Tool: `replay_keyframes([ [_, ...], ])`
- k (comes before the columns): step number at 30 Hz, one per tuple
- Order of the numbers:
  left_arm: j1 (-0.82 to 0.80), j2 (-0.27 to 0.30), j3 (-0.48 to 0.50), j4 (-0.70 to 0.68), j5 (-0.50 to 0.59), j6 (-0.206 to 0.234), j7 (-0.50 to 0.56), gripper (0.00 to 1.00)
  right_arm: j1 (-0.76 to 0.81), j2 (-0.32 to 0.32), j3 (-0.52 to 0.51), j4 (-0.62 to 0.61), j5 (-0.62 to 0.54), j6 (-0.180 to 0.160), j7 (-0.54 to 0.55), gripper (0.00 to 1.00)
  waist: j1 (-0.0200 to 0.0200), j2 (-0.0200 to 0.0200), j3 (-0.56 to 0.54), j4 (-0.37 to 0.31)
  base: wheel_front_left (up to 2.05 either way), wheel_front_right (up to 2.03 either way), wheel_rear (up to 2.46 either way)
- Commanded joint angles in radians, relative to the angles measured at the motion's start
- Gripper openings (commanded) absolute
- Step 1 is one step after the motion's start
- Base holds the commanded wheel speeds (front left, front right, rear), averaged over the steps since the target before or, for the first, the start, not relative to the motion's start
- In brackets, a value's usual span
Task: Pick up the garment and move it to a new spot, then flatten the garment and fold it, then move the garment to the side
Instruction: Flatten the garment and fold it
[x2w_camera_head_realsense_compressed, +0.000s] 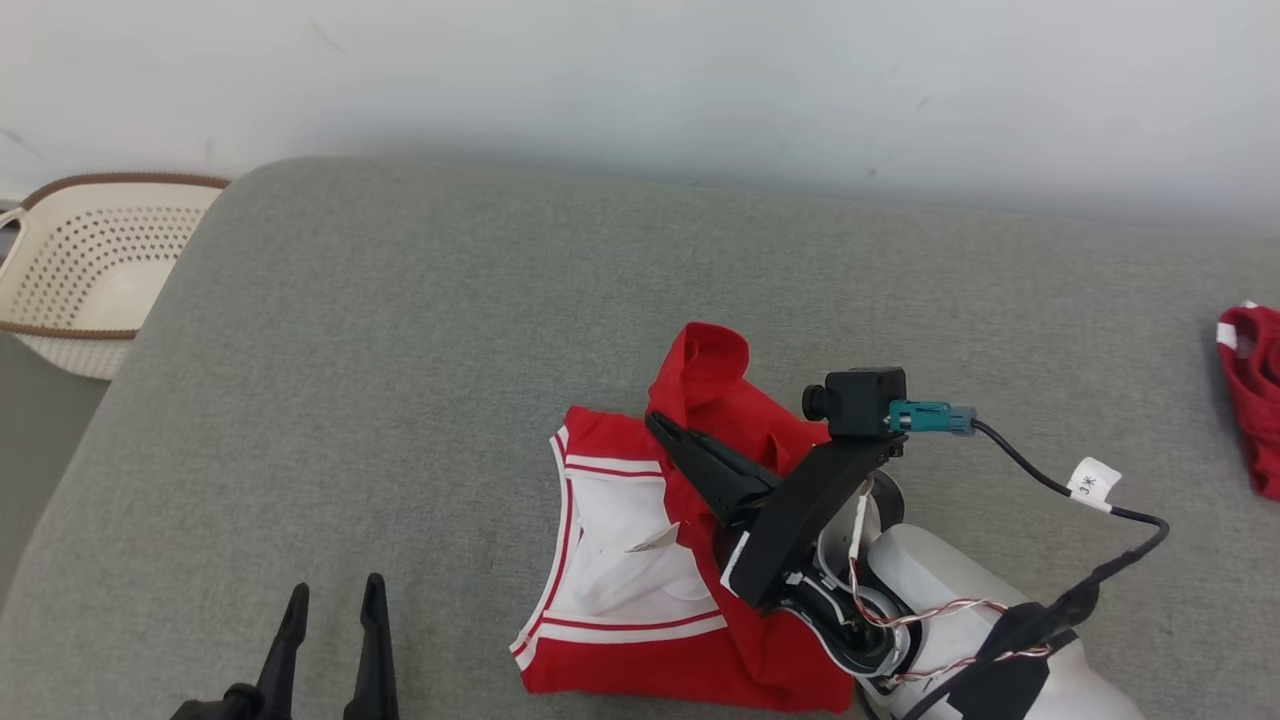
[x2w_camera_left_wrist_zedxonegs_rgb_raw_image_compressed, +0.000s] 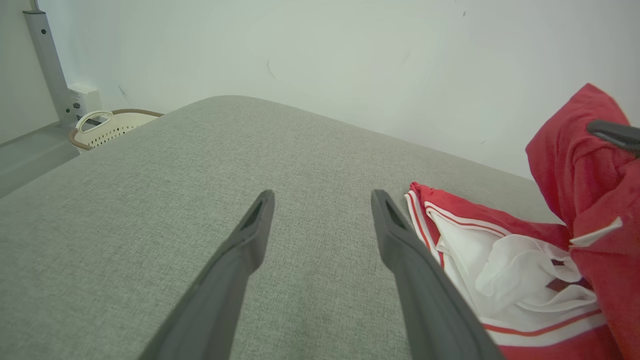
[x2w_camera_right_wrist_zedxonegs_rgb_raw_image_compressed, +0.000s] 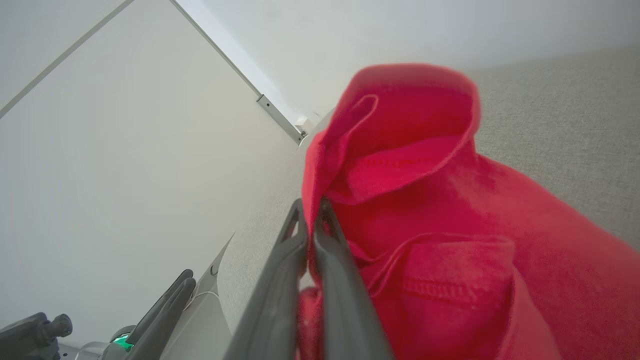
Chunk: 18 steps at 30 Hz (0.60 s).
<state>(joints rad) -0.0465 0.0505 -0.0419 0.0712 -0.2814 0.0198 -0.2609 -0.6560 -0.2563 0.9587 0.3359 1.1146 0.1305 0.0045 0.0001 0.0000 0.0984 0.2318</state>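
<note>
The garment (x2w_camera_head_realsense_compressed: 650, 560) is red with white panels and red-white stripes, lying partly folded on the grey cushion (x2w_camera_head_realsense_compressed: 420, 380) at lower centre. My right gripper (x2w_camera_head_realsense_compressed: 662, 428) is shut on a red fold of the garment (x2w_camera_right_wrist_zedxonegs_rgb_raw_image_compressed: 430, 210), which stands lifted above the rest. In the left wrist view that raised fold of the garment (x2w_camera_left_wrist_zedxonegs_rgb_raw_image_compressed: 575, 165) rises at the right, with the white inner side below it. My left gripper (x2w_camera_head_realsense_compressed: 335, 600) stands open at the lower left, apart from the cloth, over bare cushion (x2w_camera_left_wrist_zedxonegs_rgb_raw_image_compressed: 200, 165). The left gripper's fingers (x2w_camera_right_wrist_zedxonegs_rgb_raw_image_compressed: 167, 300) show in the right wrist view at lower left.
A cream perforated basket (x2w_camera_head_realsense_compressed: 90, 270) with a brown rim sits off the cushion's left edge, also seen as the basket (x2w_camera_left_wrist_zedxonegs_rgb_raw_image_compressed: 107, 130) in the left wrist view. Another red garment (x2w_camera_head_realsense_compressed: 1255, 390) lies at the right edge. A pale wall runs behind the cushion.
</note>
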Motion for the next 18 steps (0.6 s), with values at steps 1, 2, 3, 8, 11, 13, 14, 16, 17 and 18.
replay_keyframes([
  [1,-0.012,0.000,-0.008,0.007,-0.013,0.004,-0.004,1.00,-0.015,0.006,0.013,0.011,0.007,0.001,-0.004,0.00,-0.0001,0.0000,0.014,0.019,0.00,0.00,0.00],
  [2,-0.017,0.001,-0.015,0.009,-0.015,0.005,-0.004,1.00,-0.019,0.012,0.020,0.021,0.017,0.001,-0.005,0.00,-0.0001,0.0000,0.017,0.025,0.00,0.00,0.00],
  [3,-0.021,0.001,-0.020,0.012,-0.016,0.003,-0.004,1.00,-0.023,0.019,0.029,0.032,0.024,0.001,-0.004,0.00,-0.0001,0.0000,0.019,0.030,0.00,0.00,0.00],
  [8,-0.045,0.001,-0.042,0.028,-0.020,-0.004,-0.004,1.00,-0.042,0.041,0.064,0.111,0.044,0.001,-0.022,0.00,-0.0001,0.0000,0.029,0.059,0.00,0.00,0.00],
  [11,-0.053,0.001,-0.051,0.034,-0.023,-0.005,-0.004,1.00,-0.059,0.052,0.082,0.161,0.043,0.001,-0.050,0.24,-0.0001,0.0000,0.034,0.070,0.00,0.00,0.00],
  [13,-0.056,0.001,-0.051,0.036,-0.023,-0.004,-0.004,1.00,-0.065,0.061,0.096,0.181,0.047,0.001,-0.069,1.00,-0.0001,0.0000,0.036,0.072,0.00,0.00,0.00],
  [14,-0.055,0.001,-0.049,0.037,-0.022,-0.004,-0.004,1.00,-0.069,0.061,0.101,0.185,0.051,0.001,-0.079,1.00,-0.0001,0.0000,0.036,0.072,0.00,0.00,0.00],
  [16,-0.047,0.001,-0.041,0.038,-0.016,-0.003,-0.004,1.00,-0.077,0.057,0.112,0.183,0.057,0.001,-0.098,1.00,-0.0001,0.0000,0.034,0.067,0.00,0.00,0.00],
  [17,-0.043,0.001,-0.037,0.038,-0.014,-0.003,-0.004,1.00,-0.078,0.055,0.117,0.176,0.064,0.001,-0.110,1.00,-0.0001,0.0000,0.033,0.063,0.00,0.00,0.00],
  [18,-0.039,0.000,-0.029,0.039,-0.012,-0.003,-0.004,1.00,-0.078,0.052,0.123,0.168,0.071,0.001,-0.120,1.00,-0.0001,0.0000,0.029,0.058,0.00,0.00,0.00],
])
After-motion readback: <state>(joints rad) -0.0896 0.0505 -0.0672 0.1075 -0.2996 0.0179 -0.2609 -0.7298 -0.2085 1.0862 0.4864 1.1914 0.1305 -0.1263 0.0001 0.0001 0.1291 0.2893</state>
